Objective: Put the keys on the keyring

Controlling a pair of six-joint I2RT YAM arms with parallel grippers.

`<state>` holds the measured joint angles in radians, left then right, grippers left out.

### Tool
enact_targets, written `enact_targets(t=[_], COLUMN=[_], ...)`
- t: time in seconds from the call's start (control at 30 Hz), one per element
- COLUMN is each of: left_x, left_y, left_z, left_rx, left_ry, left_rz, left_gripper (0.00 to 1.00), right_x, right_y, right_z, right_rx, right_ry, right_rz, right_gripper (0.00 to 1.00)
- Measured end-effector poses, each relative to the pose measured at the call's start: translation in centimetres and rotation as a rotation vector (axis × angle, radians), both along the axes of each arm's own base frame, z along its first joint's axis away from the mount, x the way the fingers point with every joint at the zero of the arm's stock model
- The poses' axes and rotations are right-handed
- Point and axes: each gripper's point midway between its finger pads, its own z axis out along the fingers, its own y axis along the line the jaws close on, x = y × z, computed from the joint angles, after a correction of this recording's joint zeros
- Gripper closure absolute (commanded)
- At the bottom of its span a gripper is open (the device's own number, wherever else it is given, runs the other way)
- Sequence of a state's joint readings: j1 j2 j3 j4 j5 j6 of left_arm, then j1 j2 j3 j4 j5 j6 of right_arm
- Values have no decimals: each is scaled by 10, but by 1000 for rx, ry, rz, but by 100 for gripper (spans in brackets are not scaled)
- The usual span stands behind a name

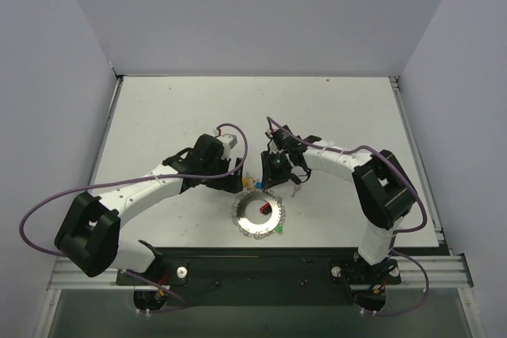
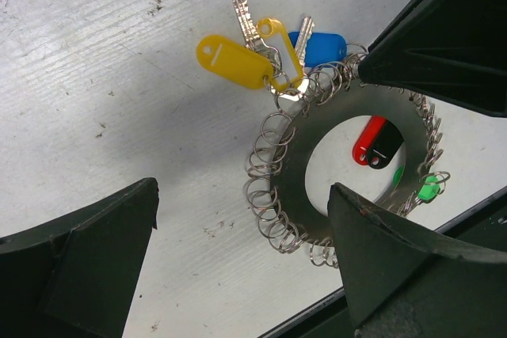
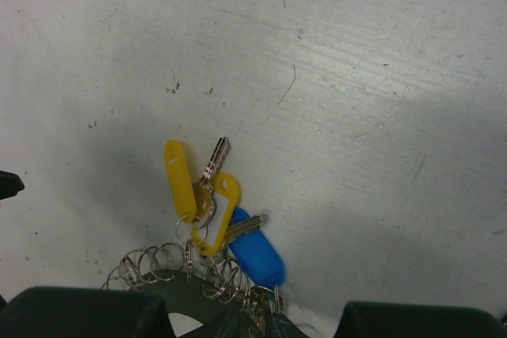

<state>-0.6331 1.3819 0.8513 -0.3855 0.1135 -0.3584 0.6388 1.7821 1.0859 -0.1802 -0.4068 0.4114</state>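
The keyring (image 1: 247,219) lies flat near the table's front edge, a dark ring rimmed with silvery coils. Yellow-tagged keys (image 2: 234,61) and a blue-tagged key (image 2: 317,47) hang at its far rim. A red tag (image 2: 368,138) lies in its open centre and a green one (image 2: 428,190) sits at its near-right rim. My left gripper (image 2: 242,191) is open and low over the ring's left rim, its right finger (image 2: 396,267) covering part of the coil. My right gripper (image 3: 253,310) is open over the far rim, next to the blue key (image 3: 257,259) and the yellow keys (image 3: 181,180).
The black front rail (image 1: 261,263) runs just in front of the ring's near side. The two grippers (image 1: 238,173) (image 1: 279,173) sit close together above the ring. White walls close the table on the left, back and right.
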Motion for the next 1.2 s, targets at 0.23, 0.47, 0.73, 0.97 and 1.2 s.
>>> enact_targets(t=[0.23, 0.47, 0.73, 0.97, 1.2], left_x=[0, 0, 0, 0, 1], left_y=[0, 0, 0, 0, 1], left_z=[0, 0, 2, 2, 1], left_rx=[1, 1, -1, -1, 0], left_ry=[-2, -2, -6, -6, -6], left_rz=[-2, -2, -2, -3, -1], left_gripper=[2, 3, 3, 3, 3], right_x=[-2, -3, -2, -6, -7], right_y=[-1, -3, -4, 5, 8], right_z=[-1, -6, -7, -12, -14], right_rx=[-30, -54, -63, -73, -75], right_ry=[2, 12, 8, 19, 24], right_rz=[-1, -6, -12, 15, 21], right_gripper=[80, 74, 76, 84, 100])
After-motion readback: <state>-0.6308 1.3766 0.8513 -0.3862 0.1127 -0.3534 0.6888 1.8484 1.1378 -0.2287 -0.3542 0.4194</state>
